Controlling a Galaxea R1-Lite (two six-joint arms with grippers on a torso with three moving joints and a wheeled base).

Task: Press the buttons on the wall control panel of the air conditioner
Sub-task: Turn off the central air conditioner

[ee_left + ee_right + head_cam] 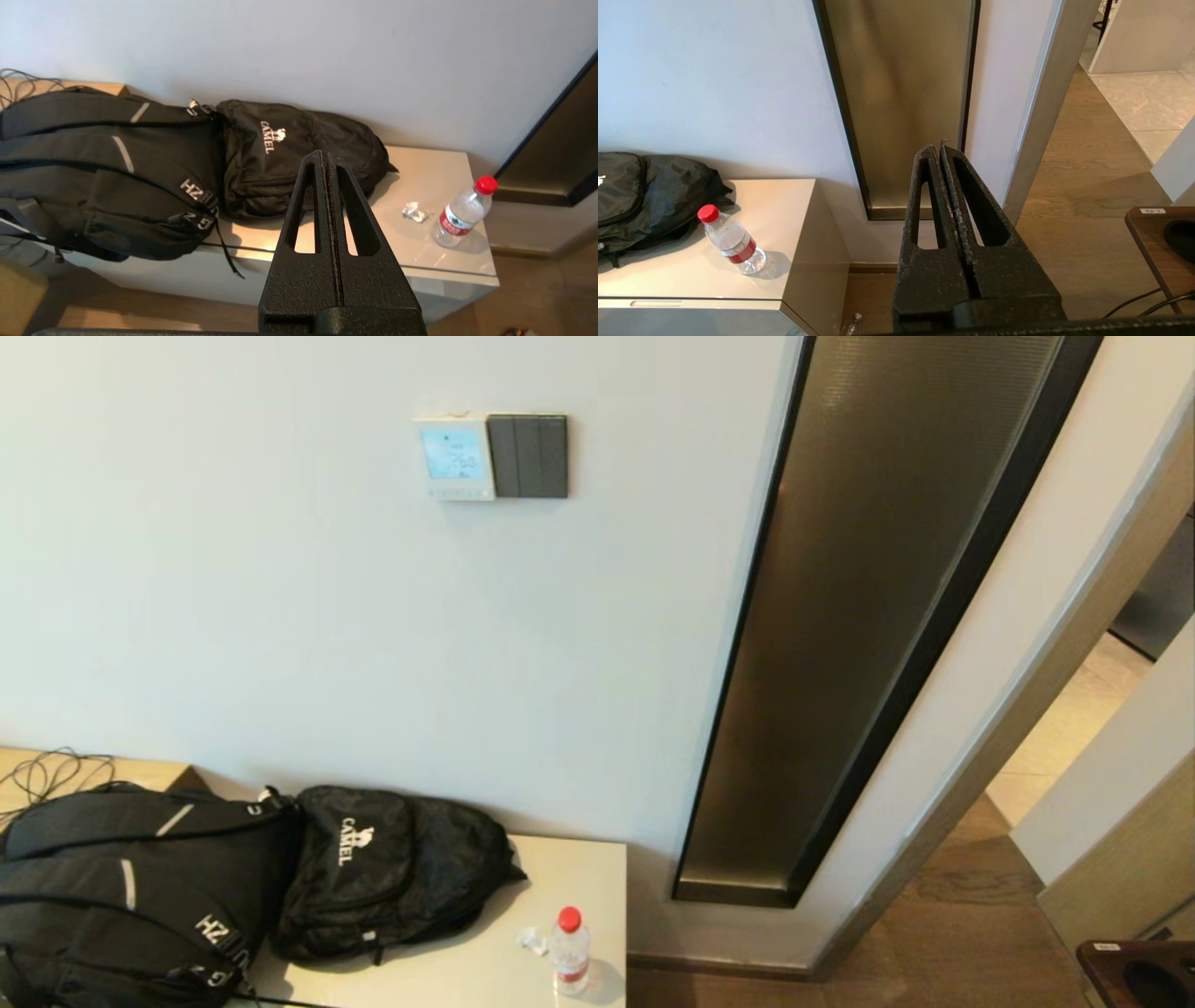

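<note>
- Thermostat [454, 457] sits high on the pale wall, its screen lit light blue with digits, touching the dark grey switch plate [528, 455] on its right.
- Buttons [461, 492] run in a tiny pale row along its lower edge, below the screen.
- Left gripper [326, 158] is clenched with nothing between its fingers, held low over the cabinet [434, 252] edge, well apart from the thermostat.
- Right gripper [938, 150] is likewise clenched and empty, held low before the ribbed glass panel [901, 93].
- Two black backpacks [187, 887] lie on the cabinet top.
- Water bottle [569, 950] with a red cap stands near the cabinet's front corner, just beside a crumpled scrap [532, 941].
</note>
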